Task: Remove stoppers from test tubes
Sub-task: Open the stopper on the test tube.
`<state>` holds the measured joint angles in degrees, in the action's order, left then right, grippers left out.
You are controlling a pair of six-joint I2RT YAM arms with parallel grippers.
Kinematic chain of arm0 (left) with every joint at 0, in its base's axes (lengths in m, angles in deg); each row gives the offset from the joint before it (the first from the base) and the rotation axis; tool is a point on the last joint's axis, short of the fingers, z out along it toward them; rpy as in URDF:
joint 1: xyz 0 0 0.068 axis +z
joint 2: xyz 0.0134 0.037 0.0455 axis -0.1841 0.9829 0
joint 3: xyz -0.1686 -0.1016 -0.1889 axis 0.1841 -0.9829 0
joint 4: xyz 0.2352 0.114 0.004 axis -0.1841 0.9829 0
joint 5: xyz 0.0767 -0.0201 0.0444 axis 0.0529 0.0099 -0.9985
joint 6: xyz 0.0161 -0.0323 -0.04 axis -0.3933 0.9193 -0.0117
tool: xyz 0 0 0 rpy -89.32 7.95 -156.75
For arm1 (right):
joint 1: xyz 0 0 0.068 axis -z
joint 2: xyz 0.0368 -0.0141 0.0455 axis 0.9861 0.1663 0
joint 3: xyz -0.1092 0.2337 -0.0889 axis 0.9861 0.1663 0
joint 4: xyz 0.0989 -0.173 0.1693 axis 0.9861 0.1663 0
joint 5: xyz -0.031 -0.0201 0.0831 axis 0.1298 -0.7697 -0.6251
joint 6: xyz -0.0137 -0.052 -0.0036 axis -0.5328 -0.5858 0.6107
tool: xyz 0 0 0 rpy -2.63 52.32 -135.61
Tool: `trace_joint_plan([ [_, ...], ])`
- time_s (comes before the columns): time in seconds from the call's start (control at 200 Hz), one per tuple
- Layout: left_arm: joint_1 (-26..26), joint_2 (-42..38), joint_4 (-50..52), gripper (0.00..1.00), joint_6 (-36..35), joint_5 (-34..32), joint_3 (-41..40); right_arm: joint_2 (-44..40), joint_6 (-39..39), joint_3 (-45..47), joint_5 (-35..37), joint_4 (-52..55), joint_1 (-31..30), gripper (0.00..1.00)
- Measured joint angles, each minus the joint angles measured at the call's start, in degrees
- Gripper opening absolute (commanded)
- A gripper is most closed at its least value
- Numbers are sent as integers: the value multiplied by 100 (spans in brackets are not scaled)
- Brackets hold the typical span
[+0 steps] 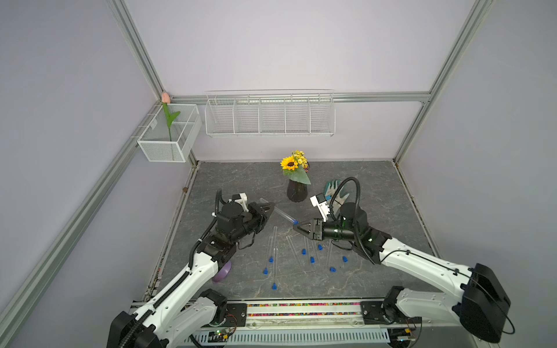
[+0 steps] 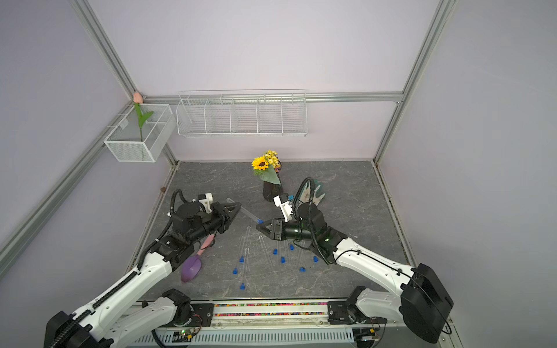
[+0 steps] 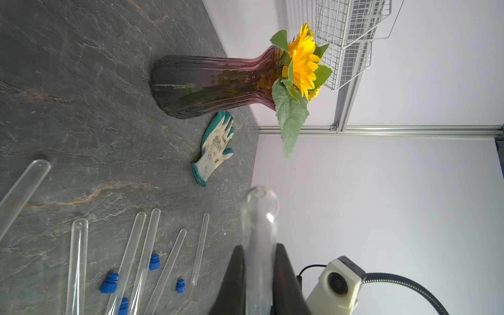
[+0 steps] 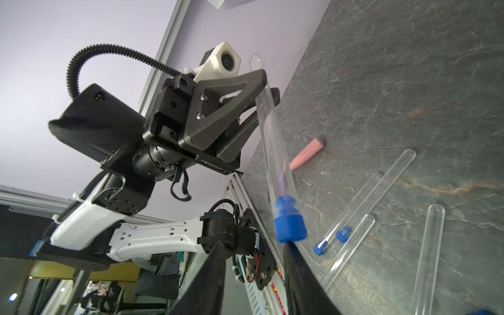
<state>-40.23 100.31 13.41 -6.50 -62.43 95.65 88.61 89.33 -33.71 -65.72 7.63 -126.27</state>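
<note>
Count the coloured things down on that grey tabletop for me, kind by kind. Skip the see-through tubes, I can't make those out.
blue stoppers: 9 (one sits in the lifted tube)
vase of flowers: 1
glove: 1
purple scoop: 1
Total: 12

stoppers (image 1: pixel 312 259) blue | test tubes (image 1: pixel 275 235) clear | table (image 1: pixel 241 180) grey, veined | scoop (image 2: pixel 191 268) purple, pink handle

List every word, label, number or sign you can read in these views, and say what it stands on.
None: no view shows text that can be read.
glove: a small dark printed emblem on its white back, too blurred to read in the left wrist view and too small in both top views.
</note>
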Motion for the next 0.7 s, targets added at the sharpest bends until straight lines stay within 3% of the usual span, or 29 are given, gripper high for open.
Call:
trace_joint_plan([
  [0.09,0,-7,2,0,31,0,0,11,-13,-90,103,192,-7,57],
  [0.46,0,-63,-2,0,52,42,0,15,-22,-122,223,247,-7,55],
  [0.705,0,-44,-9,0,74,114,-2,177,26,-164,92,-120,-7,47],
])
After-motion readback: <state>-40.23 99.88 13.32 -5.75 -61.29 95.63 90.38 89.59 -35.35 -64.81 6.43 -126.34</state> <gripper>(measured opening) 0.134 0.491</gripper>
